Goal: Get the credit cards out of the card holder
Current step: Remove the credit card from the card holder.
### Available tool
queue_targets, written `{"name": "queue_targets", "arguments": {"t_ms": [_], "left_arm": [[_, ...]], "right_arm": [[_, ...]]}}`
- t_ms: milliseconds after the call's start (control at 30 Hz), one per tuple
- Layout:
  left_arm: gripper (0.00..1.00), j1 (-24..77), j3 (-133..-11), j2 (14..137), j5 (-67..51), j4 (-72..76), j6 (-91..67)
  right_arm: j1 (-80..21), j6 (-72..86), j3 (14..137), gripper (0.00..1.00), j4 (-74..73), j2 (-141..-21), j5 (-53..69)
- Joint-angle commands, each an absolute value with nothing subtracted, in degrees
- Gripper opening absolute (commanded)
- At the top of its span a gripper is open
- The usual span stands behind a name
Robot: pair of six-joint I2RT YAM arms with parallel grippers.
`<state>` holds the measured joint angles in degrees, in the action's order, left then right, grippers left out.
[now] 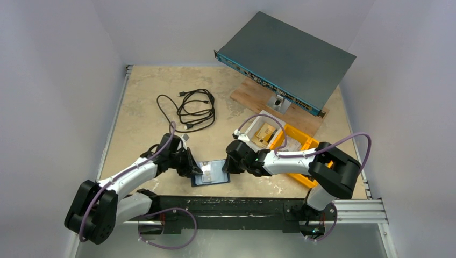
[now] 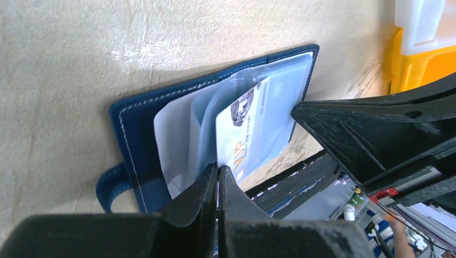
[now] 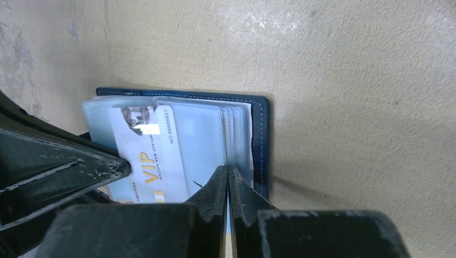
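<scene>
Left wrist view had the card holder (image 2: 134, 134) lying open on the worktop (image 2: 64, 64), just ahead of the left pincer (image 2: 218, 174), which was clenched on the long edge of a VIP card (image 2: 242, 134) whose long axis ran away into its sleeve. The right pincer (image 3: 227, 177) was clamped on the clear sleeves (image 3: 204, 134) opposite. Any cards behind them couldn't be made out.

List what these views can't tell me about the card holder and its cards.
- Card count: only one VIP card shows; stacked cloudy sleeves in the card holder hide any others in both wrist views; top view too small.
- What the left gripper and right gripper pinch, sleeve or card: their own fingertips cover the contact in each wrist view.
- The card's near end: behind the gripper body, right wrist view.
</scene>
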<state>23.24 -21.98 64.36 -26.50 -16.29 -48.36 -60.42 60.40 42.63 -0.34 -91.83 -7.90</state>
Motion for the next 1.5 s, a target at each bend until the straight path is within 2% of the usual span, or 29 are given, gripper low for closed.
{"name": "queue_targets", "arguments": {"t_ms": [0,200,233,533,700,767,900,1067,1300,1467], "left_arm": [[0.00,22.85,-25.35,60.63,-22.22,-22.25,-46.42],[0.00,22.85,-27.74,58.16,-22.69,-25.31,-45.53],[0.00,22.85,-28.12,57.84,-22.68,-25.75,-45.40],[0.00,22.79,-30.47,54.37,-24.91,-27.08,-44.98],[0.00,22.77,-31.66,51.45,-29.15,-24.47,-47.25],[0.00,22.52,-31.64,50.27,-31.89,-21.45,-49.06],[0.00,21.13,-31.10,48.69,-37.65,-12.35,-54.10],[0.00,19.81,-29.00,48.75,-43.72,2.34,-62.08],[0.00,19.58,-25.68,52.19,-48.57,21.33,-71.95],[0.00,19.58,-25.82,53.10,-50.19,21.97,-71.74]], "right_arm": [[-60.47,57.52,40.21,0.00,-12.90,-93.35,-8.97],[-60.47,55.07,43.95,0.00,-15.27,-88.19,-9.03],[-60.46,54.48,44.77,0.03,-16.17,-87.05,-9.36],[-60.25,50.14,47.76,0.45,-16.45,-77.12,-7.76],[-57.21,50.03,41.88,0.68,-5.19,-72.06,0.81],[-54.34,50.76,38.73,0.71,1.17,-70.35,7.51],[-49.24,53.24,34.17,0.72,13.37,-66.84,15.01],[-47.83,53.65,33.86,0.72,18.15,-63.99,16.93],[-47.02,56.05,33.71,0.59,22.37,-62.91,18.72],[-46.61,58.22,33.05,0.44,25.18,-62.56,19.30]]}}
